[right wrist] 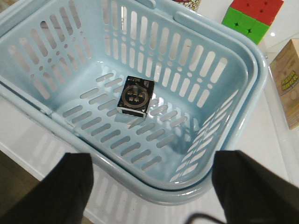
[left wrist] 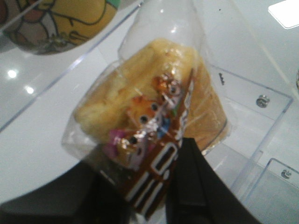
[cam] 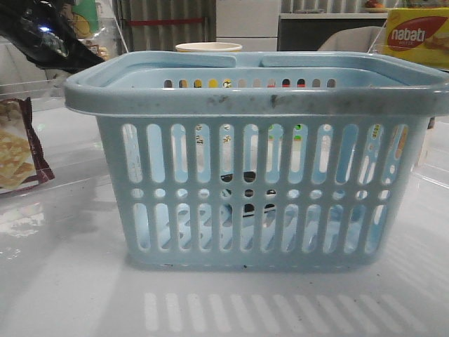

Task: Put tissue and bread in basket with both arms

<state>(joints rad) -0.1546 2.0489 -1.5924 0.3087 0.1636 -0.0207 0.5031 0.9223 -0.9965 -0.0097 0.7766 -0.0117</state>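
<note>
**Bread gripped on the left, basket waiting on the desk**

Nearby, closest to where I stood, the pale blue basket (cam: pixel 273 175) sat upright on the white desk (cam: pixel 70 281), its slotted side facing me and its handles folded down along the thick rim. Light through the slots fell in pale stripes on the desk in front of it. Down inside, flat on the slotted floor, lay a small black packet (right wrist: pixel 135 94) with a round pale emblem on top; nothing else showed on the basket floor.

Above the basket's near rim the right end effector (right wrist: pixel 152 186) hung with its two dark fingers spread wide apart and nothing between them.

Off to the left and a little farther back, a maroon-edged packet of square crackers (cam: pixel 17 151) lay on the desk. Over it, at the upper left, the left end effector (left wrist: pixel 149 186) had its fingers closed on the lower edge of the bread (left wrist: pixel 154 102), a clear plastic packet with a golden-brown bun inside and a label in brown and white with little cartoon figures. The packet was held up in the air, over a clear acrylic tray (left wrist: pixel 261 116), left of the basket and not yet in it.

Behind the basket a pale cup rim (cam: pixel 208 47) showed above the far edge. To the right stood a red and green cube (right wrist: pixel 252 16), and farther back a yellow nabati box (cam: pixel 417 38).
</note>
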